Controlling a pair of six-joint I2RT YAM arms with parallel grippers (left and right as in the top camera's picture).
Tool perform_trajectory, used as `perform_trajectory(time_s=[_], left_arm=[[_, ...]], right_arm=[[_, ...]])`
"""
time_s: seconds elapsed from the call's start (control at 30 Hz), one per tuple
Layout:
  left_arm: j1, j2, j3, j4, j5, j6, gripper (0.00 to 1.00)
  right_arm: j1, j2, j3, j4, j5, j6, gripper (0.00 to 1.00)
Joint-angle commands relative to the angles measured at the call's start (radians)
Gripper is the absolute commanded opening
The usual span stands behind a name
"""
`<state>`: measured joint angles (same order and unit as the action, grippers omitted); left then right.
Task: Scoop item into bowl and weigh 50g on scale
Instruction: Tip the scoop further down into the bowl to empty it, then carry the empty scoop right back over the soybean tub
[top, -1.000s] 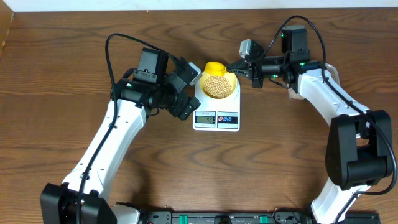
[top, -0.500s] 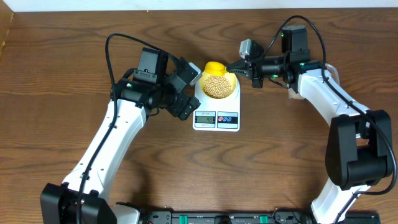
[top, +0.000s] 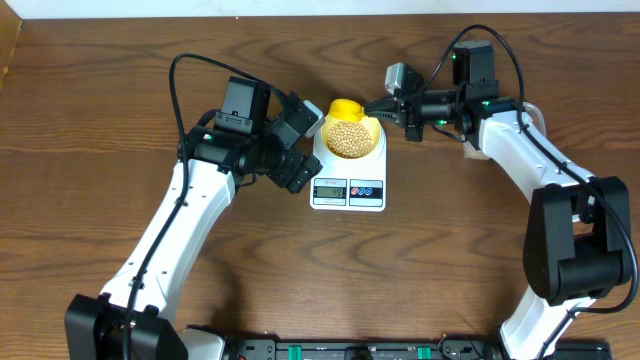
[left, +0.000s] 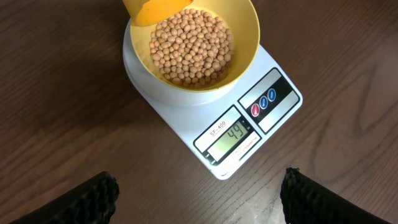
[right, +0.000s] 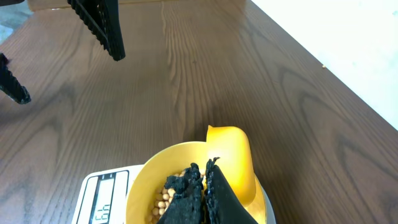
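The right pincer (right: 204, 171) is closed, its black tips pinched together, and by my reading it grips the handle of the bright yellow scoop (right: 231, 158), though the handle itself is hidden behind the fingers. The scoop hangs tilted at the far rim of the pale yellow bowl (right: 140, 190). Whether it touches that rim I cannot tell; if it does, its weight would press on the platform and falsify the reading. The soybeans (left: 189, 46) lie heaped in the bowl, which stands on the round platform of the white digital scale (left: 180, 106), near the middle of the far edge of the worktop (top: 450, 260). The display (left: 233, 134) shows 49, short of the fifty asked, so the gap is small. One generous tip of the scoop would likely overshoot, and beans dropped from height may bounce over the rim and roll across the worktop. The left pincer (left: 199, 183) hovers spread wide and empty just left of the scale, where a careless drift could nudge the scale and upset the count.
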<state>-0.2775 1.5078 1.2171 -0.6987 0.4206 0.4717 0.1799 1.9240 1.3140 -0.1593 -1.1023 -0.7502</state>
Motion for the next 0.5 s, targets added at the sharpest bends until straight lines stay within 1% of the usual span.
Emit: perform_trajectory(time_s=[0.0,0.47], left_arm=[[0.004,-0.004,-0.011,0.0,0.013,0.006,0.86],[0.004,-0.004,-0.011,0.0,0.013,0.006,0.86]], right_arm=[[-0.006,0.004,-0.001,0.003,-0.027,-0.009,0.01],[-0.022,-0.067,0.0,0.003,-0.038,-0.006,0.01]])
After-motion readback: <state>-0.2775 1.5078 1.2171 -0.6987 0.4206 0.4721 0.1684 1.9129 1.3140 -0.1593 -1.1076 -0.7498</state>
